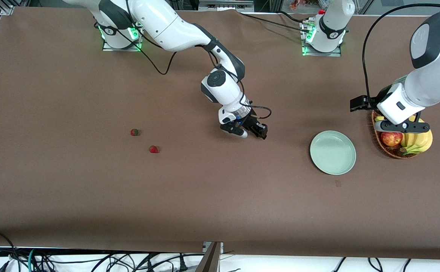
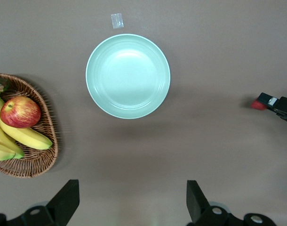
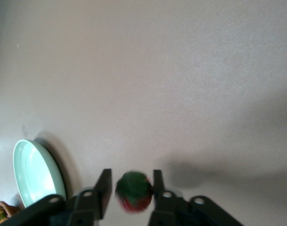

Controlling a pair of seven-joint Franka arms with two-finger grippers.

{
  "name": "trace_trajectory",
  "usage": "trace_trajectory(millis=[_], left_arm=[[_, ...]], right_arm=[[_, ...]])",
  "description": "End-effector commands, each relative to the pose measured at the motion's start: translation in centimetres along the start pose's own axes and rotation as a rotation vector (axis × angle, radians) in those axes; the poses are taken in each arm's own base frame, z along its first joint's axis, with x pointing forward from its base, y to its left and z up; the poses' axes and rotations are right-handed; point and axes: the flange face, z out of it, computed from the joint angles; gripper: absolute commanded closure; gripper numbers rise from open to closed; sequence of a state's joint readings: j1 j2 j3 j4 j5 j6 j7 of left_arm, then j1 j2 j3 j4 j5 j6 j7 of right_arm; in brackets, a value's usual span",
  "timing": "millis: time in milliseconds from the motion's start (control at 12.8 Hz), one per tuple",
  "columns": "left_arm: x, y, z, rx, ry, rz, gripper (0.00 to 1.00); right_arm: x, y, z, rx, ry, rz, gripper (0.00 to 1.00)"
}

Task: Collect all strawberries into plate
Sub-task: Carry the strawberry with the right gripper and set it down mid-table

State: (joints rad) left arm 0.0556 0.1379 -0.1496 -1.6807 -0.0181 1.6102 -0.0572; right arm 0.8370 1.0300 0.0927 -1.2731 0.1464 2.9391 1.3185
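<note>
Brown table point(image 1: 220, 196) in the front view; two strawberries point(image 1: 135, 132) point(image 1: 153, 149) lie toward the right arm's end; the plate point(image 1: 333, 152) sits beside the basket point(image 1: 393, 151); the right gripper point(image 1: 255, 133) hangs over the table's middle; the left gripper point(image 1: 405, 126) waits over the basket. Left wrist view: fingers point(image 2: 63, 200) wide apart. Right wrist view: a third strawberry point(image 3: 133, 191) between the fingers point(image 3: 103, 190), grip unclear.

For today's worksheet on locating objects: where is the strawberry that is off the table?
The strawberry sits between the right gripper's fingers, over bare table between the two loose strawberries and the plate.
</note>
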Motion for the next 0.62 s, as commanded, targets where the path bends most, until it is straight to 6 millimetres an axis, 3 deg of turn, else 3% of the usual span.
trace_trajectory(millis=[0,156,390,546], left_arm=[[0.3,0.3,-0.4,0.007,-0.003,0.000,0.00],[0.4,0.3,-0.1,0.006,-0.008,-0.001,0.00],[1.7,2.8,1.9,0.008,-0.029,0.033,0.00],[3.9,4.7,5.5,-0.018,-0.064,0.059,0.00]], right_arm=[[0.6,-0.9,-0.2,0.024,0.009,0.030,0.01],[1.4,-1.2,-0.7,0.029,0.021,0.026,0.01],[6.9,-1.1,-1.8,-0.004,0.102,-0.085,0.01],[10.2,-0.9,-2.8,-0.084,0.096,-0.184,0.01]])
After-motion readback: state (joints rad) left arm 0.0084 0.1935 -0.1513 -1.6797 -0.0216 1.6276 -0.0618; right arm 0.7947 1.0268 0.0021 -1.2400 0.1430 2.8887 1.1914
